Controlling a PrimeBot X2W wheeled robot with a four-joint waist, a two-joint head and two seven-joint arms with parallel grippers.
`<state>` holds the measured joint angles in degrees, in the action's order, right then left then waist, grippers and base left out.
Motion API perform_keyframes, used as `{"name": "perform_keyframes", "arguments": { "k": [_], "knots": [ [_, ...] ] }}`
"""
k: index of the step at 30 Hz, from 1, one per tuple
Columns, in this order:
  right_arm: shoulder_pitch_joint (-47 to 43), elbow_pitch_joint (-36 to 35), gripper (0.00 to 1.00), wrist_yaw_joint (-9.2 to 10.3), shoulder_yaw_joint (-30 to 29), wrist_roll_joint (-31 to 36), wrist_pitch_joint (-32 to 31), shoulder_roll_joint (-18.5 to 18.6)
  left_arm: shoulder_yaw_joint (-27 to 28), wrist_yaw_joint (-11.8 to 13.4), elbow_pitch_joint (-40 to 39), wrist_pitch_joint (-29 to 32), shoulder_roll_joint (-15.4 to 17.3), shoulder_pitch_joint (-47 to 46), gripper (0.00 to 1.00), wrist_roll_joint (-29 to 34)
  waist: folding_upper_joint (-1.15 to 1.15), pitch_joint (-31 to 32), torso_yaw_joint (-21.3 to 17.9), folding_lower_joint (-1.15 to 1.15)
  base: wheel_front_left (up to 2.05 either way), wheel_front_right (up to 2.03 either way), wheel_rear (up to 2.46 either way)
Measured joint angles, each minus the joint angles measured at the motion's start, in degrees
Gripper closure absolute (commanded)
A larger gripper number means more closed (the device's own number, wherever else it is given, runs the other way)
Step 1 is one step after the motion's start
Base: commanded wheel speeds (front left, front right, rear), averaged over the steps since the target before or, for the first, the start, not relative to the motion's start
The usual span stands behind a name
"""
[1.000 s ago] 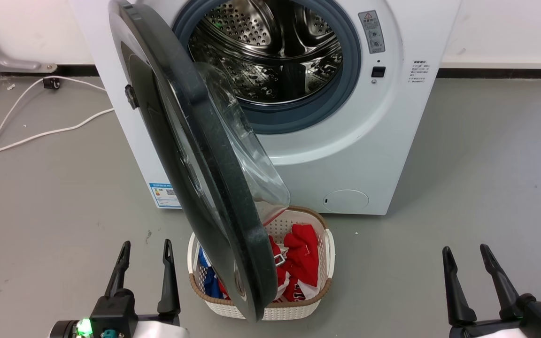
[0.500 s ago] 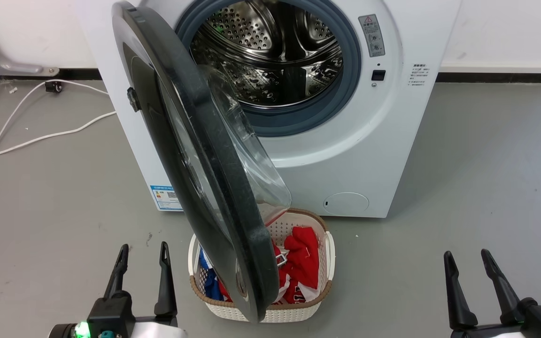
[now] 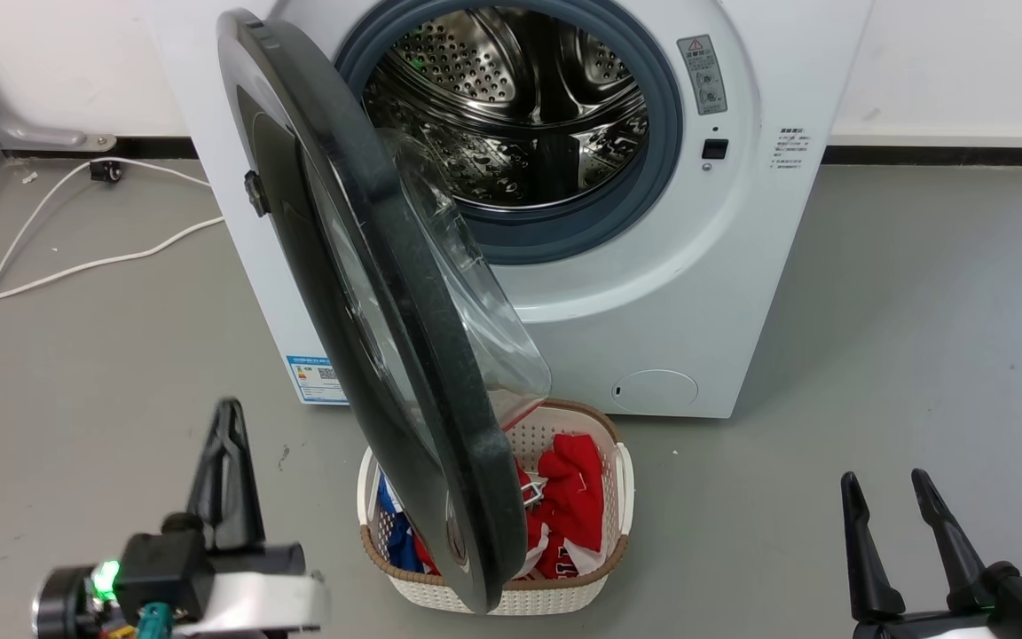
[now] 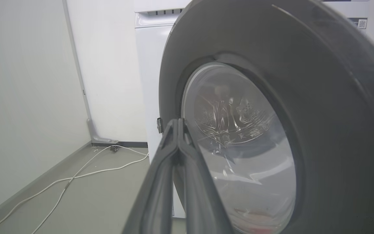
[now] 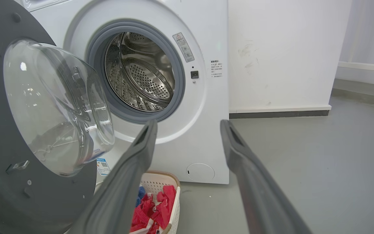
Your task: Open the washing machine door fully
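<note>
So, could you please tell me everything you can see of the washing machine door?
The washing machine door is a large round disc, glossy black outside and matte dark grey inside, with a bulging clear glass bowl at its centre. Its inner face carries screws and a small metal latch. It stands upright, partly open, hinged to the washing machine, with its free edge over the laundry basket. The shut left gripper points at its outer face, seemingly without touching.
</note>
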<state>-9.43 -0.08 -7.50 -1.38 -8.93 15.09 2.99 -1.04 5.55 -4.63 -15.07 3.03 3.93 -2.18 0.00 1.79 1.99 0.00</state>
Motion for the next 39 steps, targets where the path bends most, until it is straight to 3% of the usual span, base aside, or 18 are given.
{"name": "perform_keyframes", "arguments": {
  "k": [8, 17, 25, 39],
  "knots": [
    [-0.01, -0.36, 0.00, 0.00, 0.07, -0.12, 0.00, 0.00, -0.79, -0.53, -10.13, -0.01, 0.58, -4.34, 1.00, 2.45, 0.00, 0.08, 0.49, 0.00, 0.00, 0.00, 0.00],
    [0.00, -0.62, 0.00, 0.00, 0.87, -0.12, 0.00, -0.01, -9.40, -2.09, -17.98, -0.01, 0.58, -9.32, 1.00, 5.03, 0.00, -0.01, 0.31, 0.01, 0.00, 0.00, 0.00],
    [0.01, -0.59, 0.00, 0.00, 1.36, -0.03, 0.00, -0.01, -18.12, -4.02, -18.80, -0.01, 0.42, -12.25, 1.00, 5.43, 0.00, -0.29, 0.13, 0.00, 0.00, 0.00, 0.00],
    [0.31, -0.20, 0.00, 0.00, 2.25, 0.26, 0.00, -0.01, -32.87, -4.61, -14.33, -0.01, 0.00, -14.84, 1.00, 3.71, 0.00, -0.75, 0.32, 0.01, 0.00, 0.00, 0.00]
  ]
}}
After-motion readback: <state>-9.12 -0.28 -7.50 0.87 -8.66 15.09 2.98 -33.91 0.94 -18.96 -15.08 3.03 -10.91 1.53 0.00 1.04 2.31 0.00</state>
